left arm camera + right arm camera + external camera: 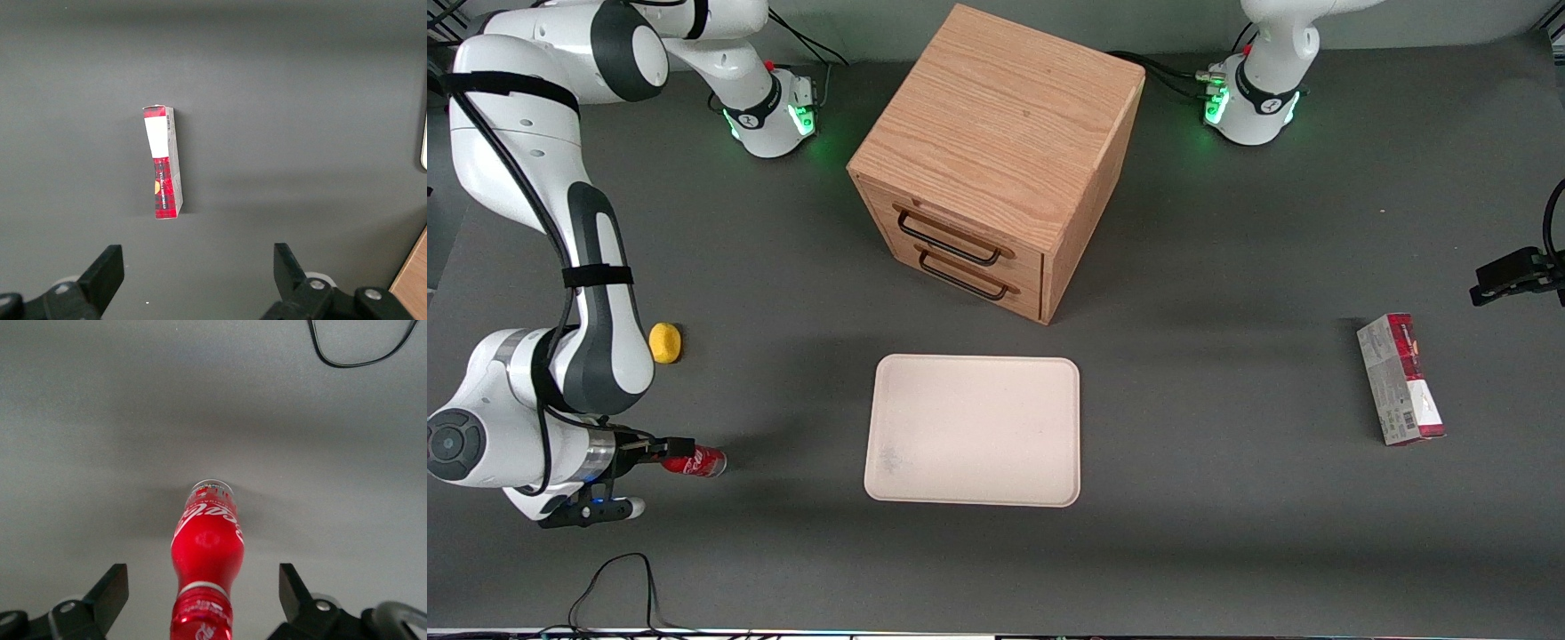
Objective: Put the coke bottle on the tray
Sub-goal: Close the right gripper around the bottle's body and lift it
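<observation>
The gripper (203,600), fingers spread apart, straddles the upright coke bottle (207,547) at its cap end, at nine o'clock from the tray (974,430).

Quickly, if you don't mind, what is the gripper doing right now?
Gripper: open, straddling the cap end of the small glossy red coke bottle standing on the table.

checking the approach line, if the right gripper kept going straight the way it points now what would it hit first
The coke bottle: it stands between the open fingers of the right gripper, cap toward the gripper. Past the bottle the line looks free until the tray, though depth is unclear.
</observation>
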You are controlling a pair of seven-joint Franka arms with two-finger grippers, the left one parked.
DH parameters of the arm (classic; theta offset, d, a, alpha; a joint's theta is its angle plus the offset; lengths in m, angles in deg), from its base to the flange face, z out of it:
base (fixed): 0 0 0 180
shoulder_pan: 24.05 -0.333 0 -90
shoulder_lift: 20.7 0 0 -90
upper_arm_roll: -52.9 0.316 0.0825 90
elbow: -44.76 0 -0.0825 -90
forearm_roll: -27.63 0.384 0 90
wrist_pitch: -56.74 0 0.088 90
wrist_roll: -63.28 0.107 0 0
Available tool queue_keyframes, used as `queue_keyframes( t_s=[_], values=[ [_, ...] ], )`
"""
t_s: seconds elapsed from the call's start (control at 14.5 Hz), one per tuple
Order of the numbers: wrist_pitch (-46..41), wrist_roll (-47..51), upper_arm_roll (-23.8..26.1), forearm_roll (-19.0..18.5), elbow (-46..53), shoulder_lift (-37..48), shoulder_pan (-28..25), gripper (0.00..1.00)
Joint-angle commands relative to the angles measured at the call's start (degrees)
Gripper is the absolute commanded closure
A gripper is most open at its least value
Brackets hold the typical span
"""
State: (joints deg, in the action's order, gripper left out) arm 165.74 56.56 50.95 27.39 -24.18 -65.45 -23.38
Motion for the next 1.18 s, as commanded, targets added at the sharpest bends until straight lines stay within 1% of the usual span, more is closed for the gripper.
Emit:
queue_keyframes(
  t_s=[0.0, 0.14, 0.21, 0.28, 0.35, 0.55, 0.97, 1.11],
  values=[
    [0.16, -0.76, -0.07, 0.42, -1.28, 1.51, -0.15, 0.20],
    [-0.19, -1.19, -0.07, 0.42, -1.28, 1.95, -0.15, 0.58],
    [-0.28, -1.28, -0.07, 0.33, -1.28, 2.04, -0.15, 0.74],
    [-0.28, -1.28, -0.07, 0.33, -1.28, 2.04, -0.15, 0.93],
    [-0.80, -1.37, -0.07, 0.33, -1.28, 2.04, -0.15, 1.00],
    [-1.16, -1.37, -0.07, 0.16, -0.84, 2.73, -0.15, 1.00],
    [-13.97, -1.37, 0.10, -0.20, 2.85, 10.81, -0.94, 1.00],
    [-17.66, -5.57, -0.07, -0.29, 2.85, 14.94, -0.59, 1.00]
  ],
)
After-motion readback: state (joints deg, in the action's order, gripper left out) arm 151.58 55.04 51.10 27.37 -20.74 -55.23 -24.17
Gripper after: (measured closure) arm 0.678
